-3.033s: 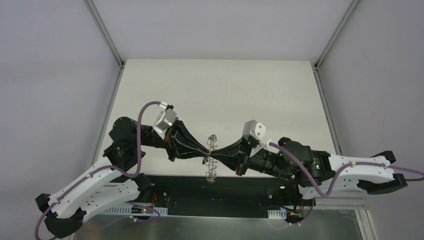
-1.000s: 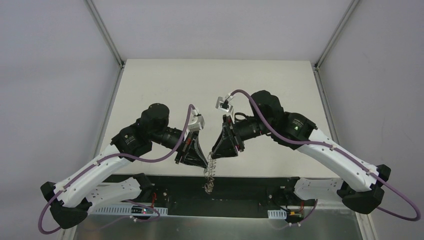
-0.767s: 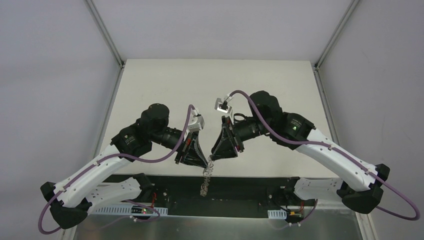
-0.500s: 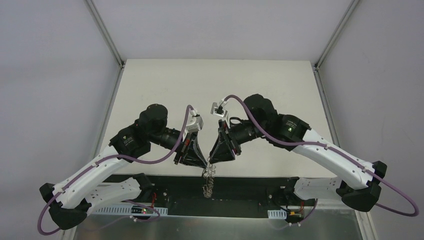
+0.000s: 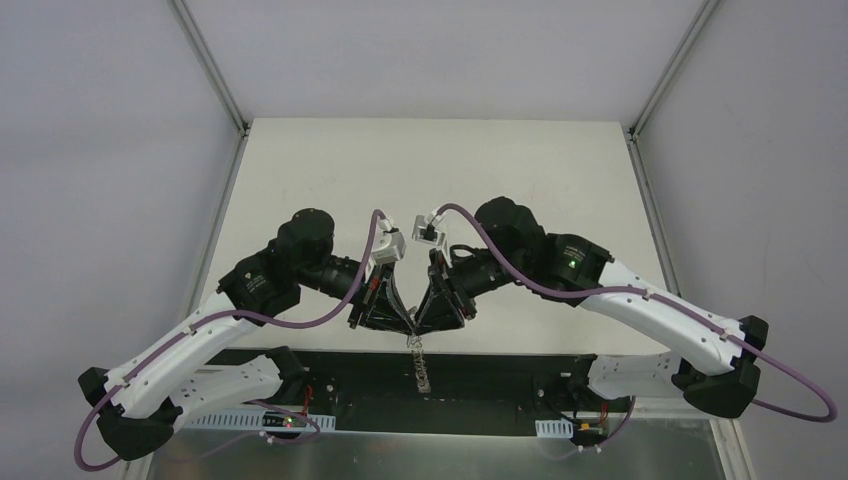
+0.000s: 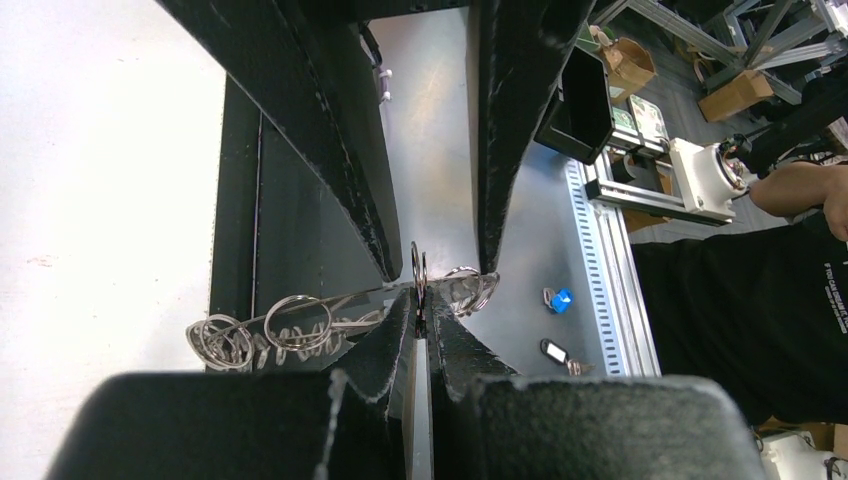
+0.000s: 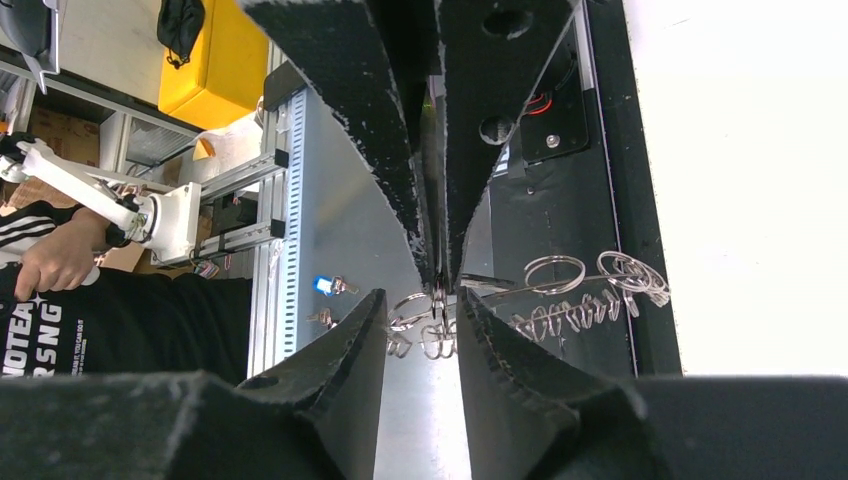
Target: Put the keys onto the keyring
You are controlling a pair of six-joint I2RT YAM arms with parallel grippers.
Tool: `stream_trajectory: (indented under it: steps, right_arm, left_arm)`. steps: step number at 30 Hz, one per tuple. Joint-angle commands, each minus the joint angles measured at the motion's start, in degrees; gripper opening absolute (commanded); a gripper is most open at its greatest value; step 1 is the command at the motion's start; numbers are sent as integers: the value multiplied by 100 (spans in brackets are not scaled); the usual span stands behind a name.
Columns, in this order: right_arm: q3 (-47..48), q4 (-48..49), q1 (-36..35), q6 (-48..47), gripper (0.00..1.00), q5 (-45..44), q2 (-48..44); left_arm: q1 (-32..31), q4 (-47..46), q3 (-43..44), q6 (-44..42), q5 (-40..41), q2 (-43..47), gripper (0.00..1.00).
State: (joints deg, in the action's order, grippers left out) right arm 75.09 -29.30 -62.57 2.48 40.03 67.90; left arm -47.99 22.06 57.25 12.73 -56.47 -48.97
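Note:
The keyring [image 6: 300, 322] is a floppy silvery chain of wire loops. My left gripper [image 6: 420, 305] is shut on one of its rings, and the rest hangs below the grippers. My right gripper [image 7: 420, 300] is open. Its fingers [image 6: 372, 235] straddle the left fingertips and the pinched ring [image 7: 437, 300] without closing on them. In the top view the left gripper [image 5: 407, 327] and right gripper [image 5: 420, 325] meet tip to tip. A tiny dark key piece with a pale end [image 6: 555, 350] lies on the metal plate below, held by neither gripper; it also shows in the right wrist view [image 7: 322, 318].
A blue-tagged key [image 6: 560, 298] lies on the metal plate [image 6: 520, 330] beside a slotted rail [image 6: 615, 280]. The black base strip [image 5: 500, 365] runs along the white table [image 5: 440, 180]. A person in a black shirt [image 6: 760, 330] is beyond the rail.
My right gripper has swung left and closer until its open fingers straddle the left fingertips. The hanging keyring has swayed. Three seconds ago both arms were higher, meeting at the ring.

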Motion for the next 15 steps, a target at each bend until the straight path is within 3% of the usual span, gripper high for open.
stream_trajectory:
  steps: [1,4,12,15]
  right_arm:
    - [105,-76,-117,-190,33,-84,80]
    - [128,-137,-134,-215,28,-138,118]
    - [120,-85,-213,-219,0,-232,37]
    - [24,114,-258,-212,0,-348,-76]
  left_arm:
    - [-6,-176,14,-95,-32,122,0]
    - [-1,-176,6,-91,-15,133,0]
    - [-5,-176,4,-79,-31,113,0]
    - [-2,-176,-1,-71,-28,107,0]
